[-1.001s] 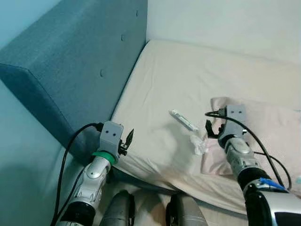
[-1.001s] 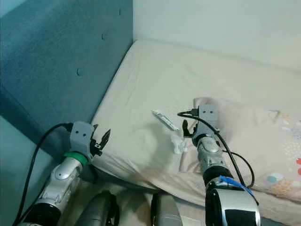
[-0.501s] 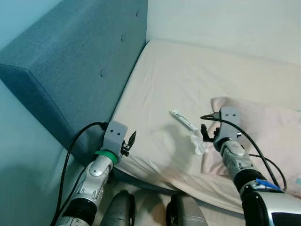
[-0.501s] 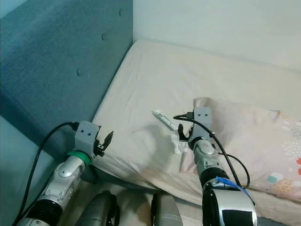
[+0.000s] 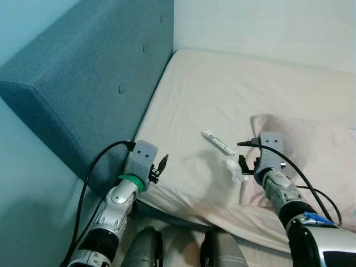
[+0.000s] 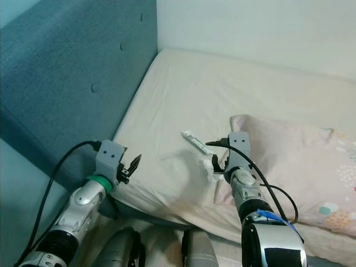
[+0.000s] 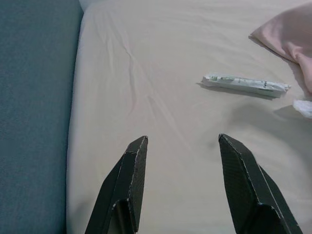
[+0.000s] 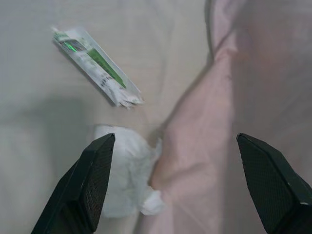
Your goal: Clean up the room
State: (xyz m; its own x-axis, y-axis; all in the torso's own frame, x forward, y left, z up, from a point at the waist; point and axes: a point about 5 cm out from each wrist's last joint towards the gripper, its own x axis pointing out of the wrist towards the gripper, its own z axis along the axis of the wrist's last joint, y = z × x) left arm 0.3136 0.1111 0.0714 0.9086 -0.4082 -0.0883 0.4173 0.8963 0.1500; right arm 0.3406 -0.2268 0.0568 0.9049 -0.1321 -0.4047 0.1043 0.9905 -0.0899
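The crumpled tissue (image 8: 127, 170) lies on the bed sheet (image 5: 222, 94), touching the near corner of the pink pillow (image 5: 311, 150), with the long wrapper (image 5: 217, 142) just beyond it on the side away from the pillow. The right gripper (image 8: 175, 185) hovers over the pillow's edge, just right of the tissue, with its 2 fingers spread wide; shift it left, then lower it straight down, centred away from the pillow edge, so closing pinches only tissue, not fabric. The left gripper (image 7: 187, 190) hangs open over the bed's near edge, well apart from the pillow.

Both silver arms end in grey wrist blocks with black cables looping back. The left arm (image 5: 114, 208) wears a green ring; the right arm (image 5: 289, 203) bears a blue band.
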